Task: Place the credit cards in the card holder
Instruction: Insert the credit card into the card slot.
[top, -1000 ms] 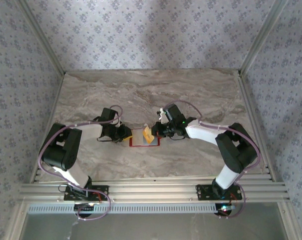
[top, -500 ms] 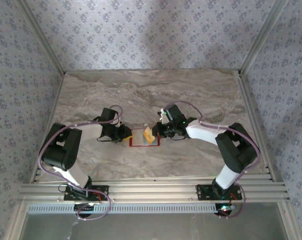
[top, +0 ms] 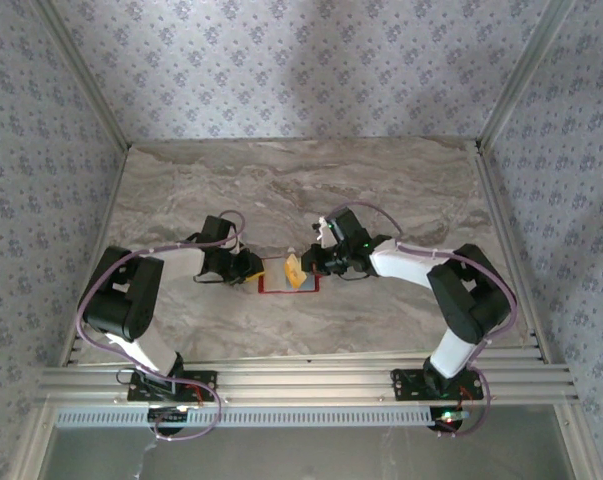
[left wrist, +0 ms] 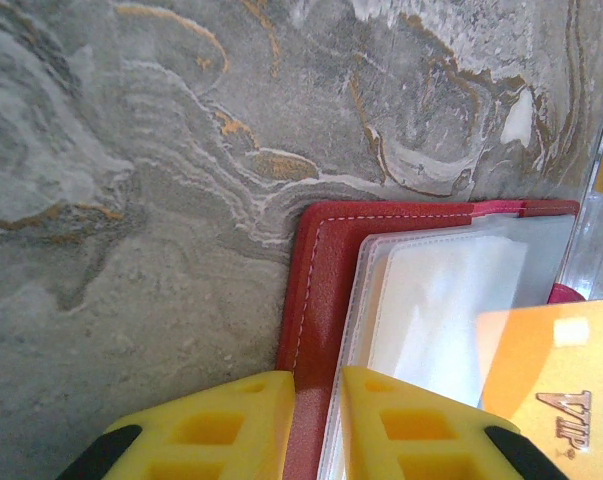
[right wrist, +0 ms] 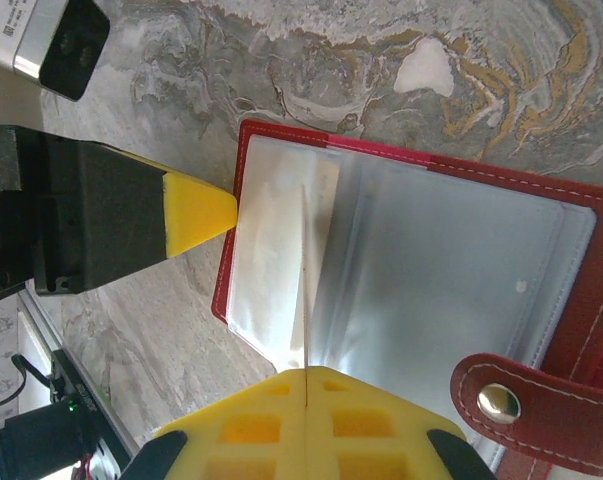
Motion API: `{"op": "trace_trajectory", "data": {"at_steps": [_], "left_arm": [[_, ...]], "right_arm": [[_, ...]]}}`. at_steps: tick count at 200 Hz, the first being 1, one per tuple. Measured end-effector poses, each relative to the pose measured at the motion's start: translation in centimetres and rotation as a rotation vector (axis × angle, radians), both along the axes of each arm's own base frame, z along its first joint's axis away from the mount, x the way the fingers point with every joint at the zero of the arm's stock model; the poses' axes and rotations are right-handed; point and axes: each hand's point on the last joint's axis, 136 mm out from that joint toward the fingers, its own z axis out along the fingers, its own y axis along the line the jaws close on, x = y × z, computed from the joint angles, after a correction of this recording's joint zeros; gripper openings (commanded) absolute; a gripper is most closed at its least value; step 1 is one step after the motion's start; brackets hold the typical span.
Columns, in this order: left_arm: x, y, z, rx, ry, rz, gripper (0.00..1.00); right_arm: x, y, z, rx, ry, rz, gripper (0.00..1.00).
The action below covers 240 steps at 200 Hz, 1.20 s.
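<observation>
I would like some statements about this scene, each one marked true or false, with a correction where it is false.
1. The card holder lies open on the table. True.
2. The right gripper is shut on a credit card. True.
3. The left gripper hangs far from the card holder. False: it pinches the holder's red edge.
4. The credit card lies fully inside a sleeve. False: it stands on edge over the clear sleeves, held in the right gripper.
5. The table is plain white. False: it is grey marble-patterned.

Red card holder (left wrist: pixel 316 290), orange credit card (left wrist: pixel 551 370), marbled table (left wrist: pixel 131 150)
</observation>
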Motion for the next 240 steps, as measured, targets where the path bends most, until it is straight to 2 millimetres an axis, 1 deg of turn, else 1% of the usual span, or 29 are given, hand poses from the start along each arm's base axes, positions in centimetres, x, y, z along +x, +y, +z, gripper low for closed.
{"op": "trace_trajectory", "data": {"at_steps": [40,106,142,174,217,240], "left_arm": [[0.0,0.0,0.0,0.000,0.000,0.000,0.22],[-0.1,-0.1,-0.1,0.003,0.003,0.002,0.21],[-0.1,-0.1,-0.1,0.005,0.003,0.003,0.22],[-0.1,-0.2,-0.1,0.013,-0.001,0.001,0.22],[0.0,-0.1,-0.1,0.017,-0.003,0.003,0.21],[-0.1,-0.2,-0.1,0.017,-0.003,0.002,0.21]], "right_arm": [[0.1,0.2,-1.2,0.009,0.017,-0.006,0.00],[0.3,0.2,-2.0,0.040,0.010,-0.088,0.00],[0.7,0.1,-2.2,0.056,0.007,-0.148,0.00],[1.0,0.8,-1.8,0.084,-0.004,-0.168,0.00],[0.6,1.8,-2.5,0.090,0.013,-0.171,0.00],[0.6,2.0,-2.5,0.093,0.011,-0.183,0.00]]}}
